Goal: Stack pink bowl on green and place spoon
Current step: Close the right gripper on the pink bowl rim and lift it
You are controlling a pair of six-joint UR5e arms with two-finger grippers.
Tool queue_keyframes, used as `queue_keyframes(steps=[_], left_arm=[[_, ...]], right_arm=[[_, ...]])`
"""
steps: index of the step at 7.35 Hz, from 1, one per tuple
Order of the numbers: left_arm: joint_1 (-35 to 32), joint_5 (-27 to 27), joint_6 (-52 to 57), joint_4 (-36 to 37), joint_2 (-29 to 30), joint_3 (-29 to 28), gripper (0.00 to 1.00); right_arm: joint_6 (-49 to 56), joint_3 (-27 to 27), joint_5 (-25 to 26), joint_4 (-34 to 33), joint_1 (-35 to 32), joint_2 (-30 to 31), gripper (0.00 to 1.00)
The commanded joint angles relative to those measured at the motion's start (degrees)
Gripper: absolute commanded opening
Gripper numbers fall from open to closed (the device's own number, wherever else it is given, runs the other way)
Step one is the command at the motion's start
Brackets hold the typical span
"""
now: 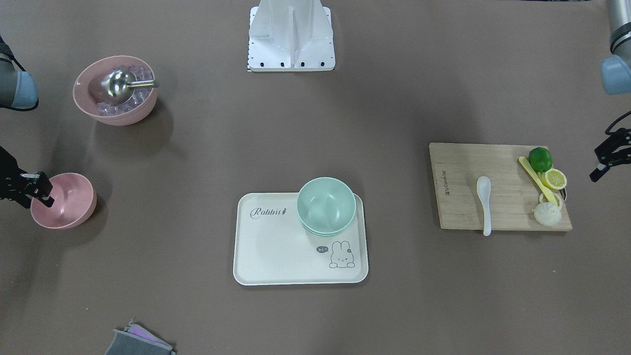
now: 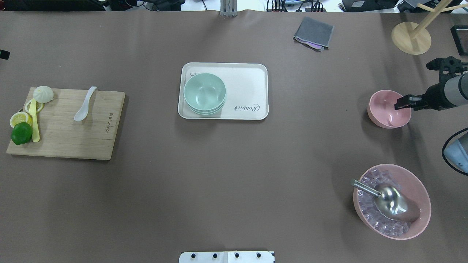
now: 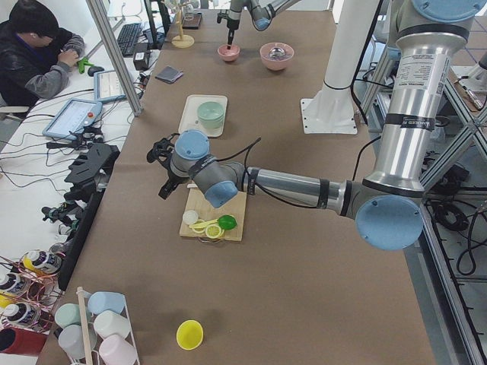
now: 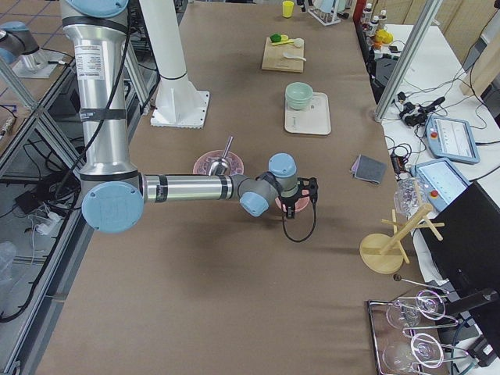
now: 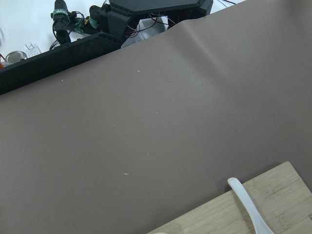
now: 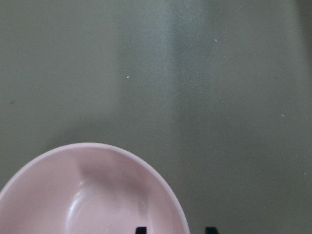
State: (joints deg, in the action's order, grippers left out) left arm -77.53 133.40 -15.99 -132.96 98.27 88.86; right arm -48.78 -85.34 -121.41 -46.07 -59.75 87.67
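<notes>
Seen from my remote station, the right gripper [image 2: 399, 106] hangs at the outer-side rim of the small, plain pink bowl [image 2: 385, 109]. Its fingers [image 6: 141, 229] are apart and straddle the rim, one tip inside the bowl and one outside. In the wrist view I see a gap on either side of the wall, so nothing is clamped.

The pink bowl sits upright and empty, mouth up, on the brown surface [image 2: 234, 182] at the robot's right. It is well apart from the white rabbit-print tray [image 2: 245, 87] at the middle. The pale green bowls [image 2: 204, 93], nested one in another and mouth up, stand on the tray's corner toward the robot's left.

The left gripper [image 1: 602, 167] hovers beyond the outer end of the wooden cutting board [image 2: 73, 135], holding nothing I can see. I cannot tell whether its fingers are apart or together.

The white ceramic spoon [image 2: 85, 109] lies flat on that board. Its long axis runs roughly away from the robot, with the scoop end nearer the robot and the handle tip just past the board's far edge.

A larger pink bowl of ice cubes [image 2: 392, 202] with a metal scoop [image 2: 391, 202] stands near the robot's right.
</notes>
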Motion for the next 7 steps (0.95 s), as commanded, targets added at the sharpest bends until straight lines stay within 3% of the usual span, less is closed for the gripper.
queue_keyframes(steps=[1,4,6,7], left_arm=[[0.1,0.0,0.0,-0.1,0.0,0.0,0.98],[0.3,-0.1,0.0,0.0,0.0,0.0,0.98],[0.4,-0.1,0.0,-0.1,0.0,0.0,0.98],[0.4,0.0,-0.1,-0.1,0.0,0.0,0.98]], right_arm=[[0.5,-0.8,0.1,0.0,0.0,0.0,0.01],[0.3,-3.9,0.2,-0.2,-0.4,-0.8,0.0],[-1.9,-4.7,0.0,-1.1,-1.2,-5.8,0.0],[-8.9,-4.7,-0.1,-1.7,-1.2,-9.3,0.0]])
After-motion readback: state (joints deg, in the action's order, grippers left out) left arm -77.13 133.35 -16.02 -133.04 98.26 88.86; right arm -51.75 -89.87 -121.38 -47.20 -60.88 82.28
